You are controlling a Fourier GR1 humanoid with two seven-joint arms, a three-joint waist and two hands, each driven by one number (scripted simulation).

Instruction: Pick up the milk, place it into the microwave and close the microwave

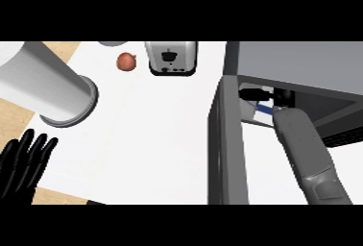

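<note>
The robot's right forearm [308, 153] reaches deep into the open microwave [297, 67] at the right of the counter [156, 134], its right hand [254, 92] curled at the mouth of the oven cavity. A white carton with a blue stripe, apparently the milk [260, 109], sits just below that hand, inside the microwave and partly hidden by the forearm. Whether the fingers are clasped on the carton or merely bent above it cannot be told from this angle.

The step in hand looks to be the placing of the milk in the oven. The next move, by that reading, calls for setting the carton down, drawing the arm out clear of the opening, and then swinging the microwave door [228, 144] shut; the door stands wide open, edge-on to the view, just left of the forearm.

The left hand [22, 161] rests open at the lower left edge of the view, fingers straight and pointing up, holding nothing.

On the count: one microwave, one milk carton, one toaster [171, 57] at the far side of the counter, one reddish-brown rounded item, perhaps an egg or a potato [126, 61], just left of the toaster, and one large pale cylindrical container [50, 86] standing at the left.
</note>
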